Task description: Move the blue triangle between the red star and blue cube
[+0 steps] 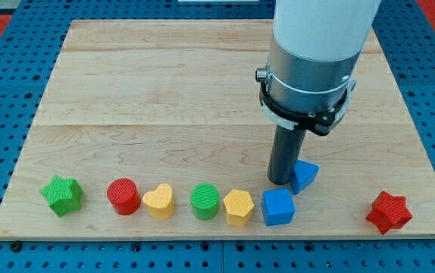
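The blue triangle (305, 175) lies near the view's bottom right, just above and right of the blue cube (278, 207). The red star (389, 212) sits further right near the board's bottom right corner. My tip (281, 183) is at the end of the dark rod, touching the left side of the blue triangle and just above the blue cube. The arm's wide grey body hides the board above the rod.
A row runs along the bottom edge of the wooden board (164, 91): green star (61, 195), red cylinder (123, 196), yellow heart (159, 202), green cylinder (204, 202), yellow hexagon (238, 207). Blue pegboard surrounds the board.
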